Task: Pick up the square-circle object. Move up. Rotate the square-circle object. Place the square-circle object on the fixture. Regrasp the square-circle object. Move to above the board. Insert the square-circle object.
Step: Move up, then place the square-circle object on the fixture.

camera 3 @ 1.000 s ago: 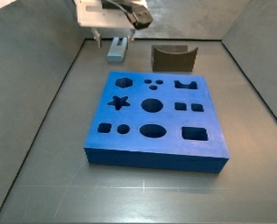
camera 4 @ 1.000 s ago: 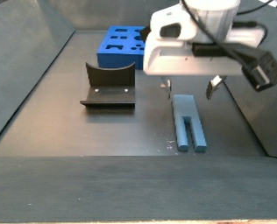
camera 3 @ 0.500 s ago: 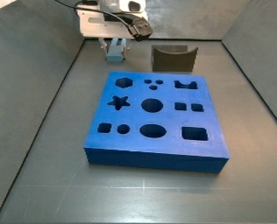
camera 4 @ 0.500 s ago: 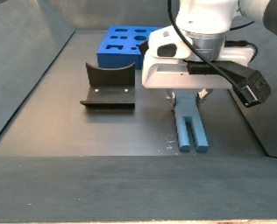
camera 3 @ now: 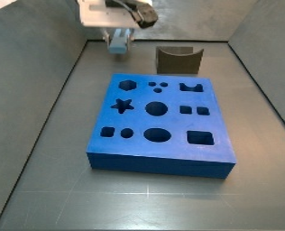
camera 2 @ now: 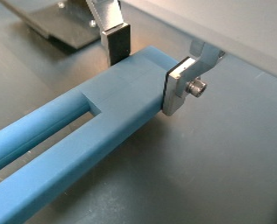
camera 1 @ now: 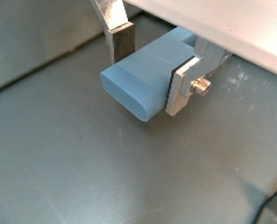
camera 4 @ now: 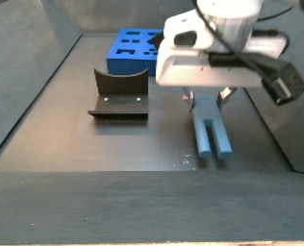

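Note:
The square-circle object (camera 4: pixel 209 130) is a long light blue-grey bar with a slot along its far half. My gripper (camera 4: pixel 206 96) is shut on one end of it and holds it just above the dark floor, at the back left in a side view (camera 3: pixel 117 38). In both wrist views the silver fingers (camera 1: pixel 182 83) (camera 2: pixel 180 83) press its sides, with the bar (camera 1: pixel 141 79) (camera 2: pixel 71 149) between them. The dark fixture (camera 3: pixel 178 60) (camera 4: pixel 118 96) stands apart from the bar. The blue board (camera 3: pixel 157 164) (camera 4: pixel 129 65) lies flat.
Grey walls close in the dark floor on all sides. The fixture's base also shows in a wrist view (camera 2: pixel 59 22), beyond the fingers. The arm's white body (camera 4: pixel 213 53) hangs over the held end of the bar.
The gripper came down over the bar's end, closed on it, and has now risen a little with the bar in it.

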Robot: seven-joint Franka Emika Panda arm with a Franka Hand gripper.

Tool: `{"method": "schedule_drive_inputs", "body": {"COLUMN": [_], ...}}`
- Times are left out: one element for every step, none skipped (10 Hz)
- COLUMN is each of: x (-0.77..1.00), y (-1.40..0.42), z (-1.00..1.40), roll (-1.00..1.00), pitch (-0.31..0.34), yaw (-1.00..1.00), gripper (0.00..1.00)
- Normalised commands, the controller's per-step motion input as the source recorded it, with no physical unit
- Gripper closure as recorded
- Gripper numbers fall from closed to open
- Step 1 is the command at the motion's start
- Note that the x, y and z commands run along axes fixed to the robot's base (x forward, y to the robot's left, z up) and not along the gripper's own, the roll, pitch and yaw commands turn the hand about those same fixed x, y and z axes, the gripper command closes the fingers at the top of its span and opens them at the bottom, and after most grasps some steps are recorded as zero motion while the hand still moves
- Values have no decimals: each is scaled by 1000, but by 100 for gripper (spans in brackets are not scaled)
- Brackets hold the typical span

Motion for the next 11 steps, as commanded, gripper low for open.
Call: {"method": "schedule_drive_inputs", "body": {"x": [-16,-21,-22,0,4,-6,-9,-15,-16,-16,-5], "y": [-5,-6,-5,0,1,-2,-2,-3,-3,-3,1], "z": [577,379,178,1000,1000,1000,1000,1000,1000,948,689], "roll": [-11,-10,-7,0,0,-4,-6,-7,-7,-8,-11], "pitch": [44,40,31,0,0,18,23,30,33,38,49], "yaw": [2,3,3,0,0,0,1,2,3,3,5], "gripper": [100,100,100,100,100,100,100,100,100,100,100]}}
